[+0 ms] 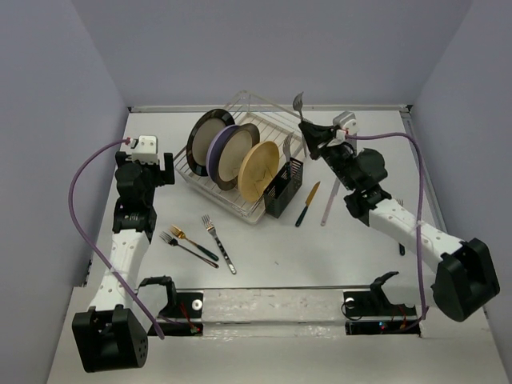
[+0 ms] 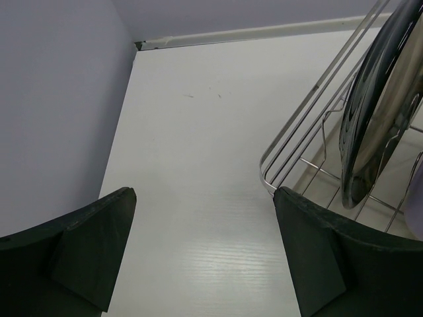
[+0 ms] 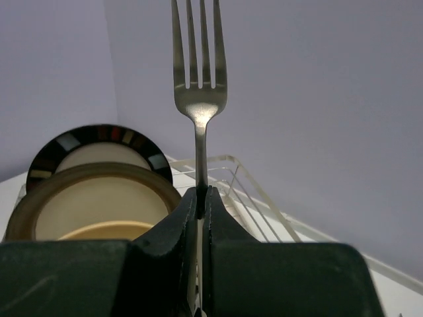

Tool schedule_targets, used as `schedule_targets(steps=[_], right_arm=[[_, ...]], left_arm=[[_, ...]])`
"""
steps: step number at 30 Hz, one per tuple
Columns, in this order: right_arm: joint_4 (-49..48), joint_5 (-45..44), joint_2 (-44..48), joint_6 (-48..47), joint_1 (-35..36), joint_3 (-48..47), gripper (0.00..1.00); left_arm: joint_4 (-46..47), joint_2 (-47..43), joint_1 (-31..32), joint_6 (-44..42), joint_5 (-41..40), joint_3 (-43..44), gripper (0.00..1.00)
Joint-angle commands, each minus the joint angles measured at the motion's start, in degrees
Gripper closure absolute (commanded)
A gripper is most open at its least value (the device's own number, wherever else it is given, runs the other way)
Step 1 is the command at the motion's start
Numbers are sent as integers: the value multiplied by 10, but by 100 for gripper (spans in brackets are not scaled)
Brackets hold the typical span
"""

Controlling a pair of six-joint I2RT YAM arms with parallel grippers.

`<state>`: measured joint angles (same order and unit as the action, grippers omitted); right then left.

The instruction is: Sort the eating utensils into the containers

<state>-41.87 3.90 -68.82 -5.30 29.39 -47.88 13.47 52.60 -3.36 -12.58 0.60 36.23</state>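
Observation:
My right gripper (image 1: 309,134) is shut on a silver fork (image 1: 298,102) and holds it upright, tines up, above the rack's back right corner; the right wrist view shows the fork (image 3: 198,79) clamped at its neck between the shut jaws (image 3: 201,195). The black slotted cutlery holder (image 1: 282,189) stands at the rack's right end with a silver utensil (image 1: 288,148) in it. A green-handled knife (image 1: 307,204) and a pale utensil (image 1: 328,202) lie right of it. Three forks (image 1: 206,240) lie on the table in front. My left gripper (image 1: 164,172) is open and empty left of the rack (image 2: 205,218).
The silver wire dish rack (image 1: 240,128) holds four upright plates (image 1: 228,152); its corner (image 2: 291,165) and a dark plate (image 2: 383,99) show in the left wrist view. Walls close in the table on the left, back and right.

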Motion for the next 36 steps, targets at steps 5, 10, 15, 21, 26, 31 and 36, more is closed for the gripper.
schedule_targets(steps=[5, 10, 15, 21, 26, 31, 36], right_arm=[[-182, 56, -105, -8, 18, 19, 100], [-205, 73, -141, 2, 18, 24, 100], [-233, 54, -157, 6, 18, 56, 100], [-253, 36, -182, 11, 18, 95, 100], [-252, 34, -174, 16, 18, 114, 100], [-180, 33, -148, 10, 18, 102, 62], [-128, -2, -115, 17, 18, 89, 45]], left_arm=[[26, -10, -8, -6, 0, -5, 1], [28, -9, -9, -7, 0, -7, 1], [30, -12, -10, -8, 0, -9, 1], [30, -11, -10, -8, 0, -9, 1], [30, -13, -10, -8, 0, -10, 1], [31, -13, -9, -8, 0, -11, 1], [30, -13, -10, -8, 0, -9, 1]])
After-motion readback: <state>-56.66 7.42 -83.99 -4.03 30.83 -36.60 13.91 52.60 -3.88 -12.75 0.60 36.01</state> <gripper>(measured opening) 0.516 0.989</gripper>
